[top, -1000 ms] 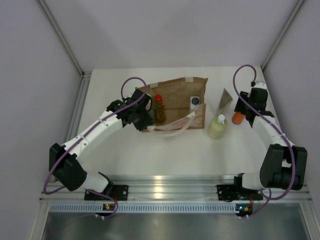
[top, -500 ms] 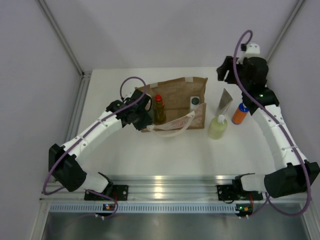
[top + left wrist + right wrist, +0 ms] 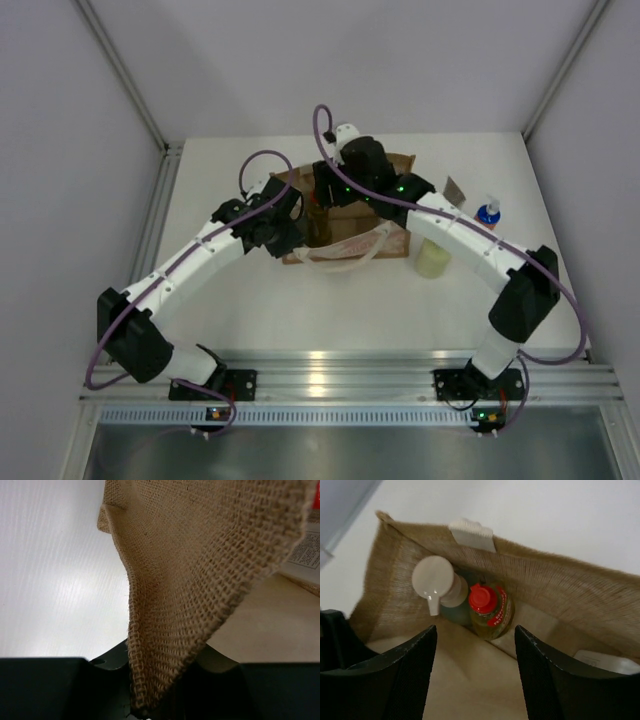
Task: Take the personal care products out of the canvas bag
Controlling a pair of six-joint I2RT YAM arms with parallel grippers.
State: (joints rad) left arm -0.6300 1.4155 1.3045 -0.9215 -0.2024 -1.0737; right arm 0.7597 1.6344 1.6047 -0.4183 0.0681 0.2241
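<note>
A: Near edge first?
B: Ribbed aluminium rail [image 3: 320,365], with both arm bases bolted to it. Past it is the desk [image 3: 230,310]: flat, white, matte, faint glare streaks.

A: Left side?
B: Left fingers [image 3: 100,680] partly closed on the left end of the canvas bag [image 3: 395,240], pinching a fold of it. Coarse open-weave burlap, tan, edge a bit frayed.

A: The bag itself?
B: Rectangular, standing mid-desk, mouth open upward. White rope handles [image 3: 345,262] sag over its near face.

A: Right side?
B: Right fingers [image 3: 395,680] are dark and stippled. They are spread wide above the mouth, with nothing between them.

A: And inside?
B: The amber red-capped bottle [image 3: 487,607], round, glossy and upright. It touches the grey cylinder [image 3: 442,587], which has a pale pump head with a spout. The white square bottle [image 3: 605,661] shows only a pale corner, apart from those two.

A: Anything outside?
B: All of it right of the bag. The pale-yellow bottle [image 3: 433,258] is just beside the near corner, partly under the right arm. Farther back are the orange-blue bottle [image 3: 487,212], blue top showing, and the flat sachet [image 3: 455,187].

A: Room?
B: Smooth pale grey wall panels [image 3: 330,70] with metal corner struts [image 3: 125,75].
</note>
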